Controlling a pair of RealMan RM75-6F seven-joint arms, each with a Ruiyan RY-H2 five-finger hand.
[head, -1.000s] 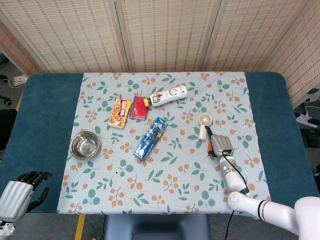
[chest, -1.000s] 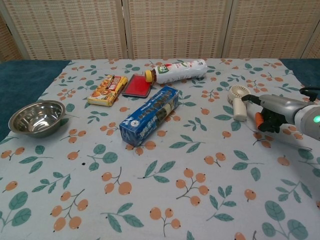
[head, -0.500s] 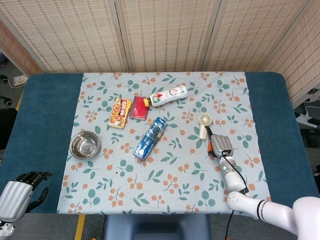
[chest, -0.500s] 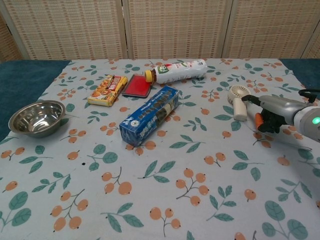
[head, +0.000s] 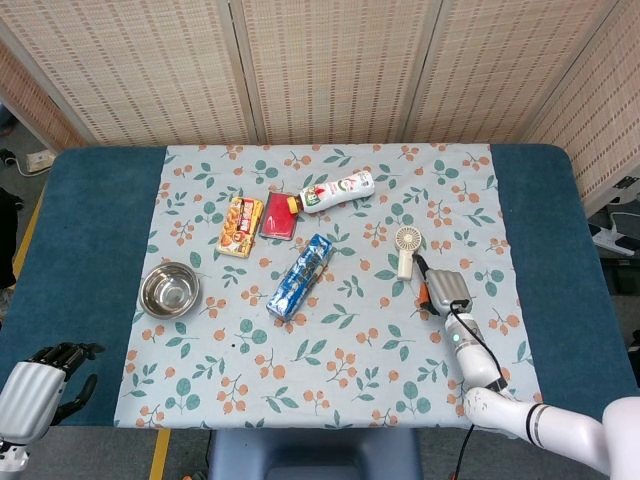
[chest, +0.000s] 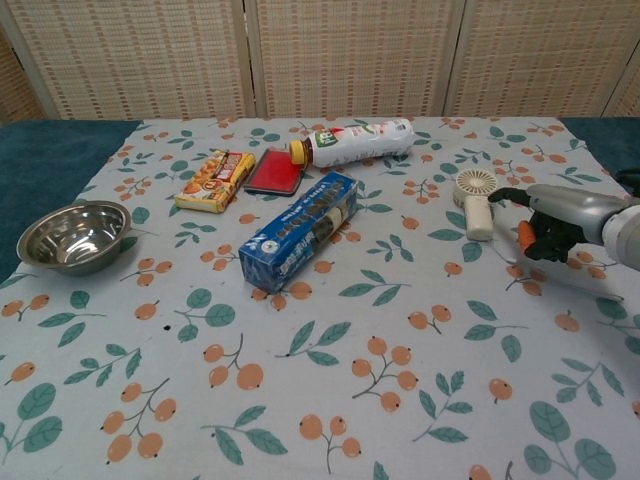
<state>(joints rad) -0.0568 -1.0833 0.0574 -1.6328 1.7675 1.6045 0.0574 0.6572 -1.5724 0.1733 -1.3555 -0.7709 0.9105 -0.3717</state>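
Note:
My right hand (head: 445, 291) (chest: 562, 213) lies low over the tablecloth at the right, fingers curled around a small orange object (chest: 524, 235) (head: 423, 293). One dark fingertip reaches toward a small white handheld fan (head: 405, 248) (chest: 474, 198) lying just left of it; I cannot tell whether they touch. My left hand (head: 38, 378) hangs off the table's near left corner, holding nothing, its dark fingers loosely apart. The chest view does not show it.
A steel bowl (head: 168, 289) (chest: 70, 236) sits at the left. A blue box (head: 301, 275) (chest: 300, 230) lies mid-table. Behind it are a yellow snack pack (head: 240, 225), a red flat pack (head: 279, 215) and a white bottle (head: 336, 190) on its side.
My right hand has shifted slightly to the right with the orange object. The fan's head has shifted slightly to the left. The left hand and the other objects have not moved.

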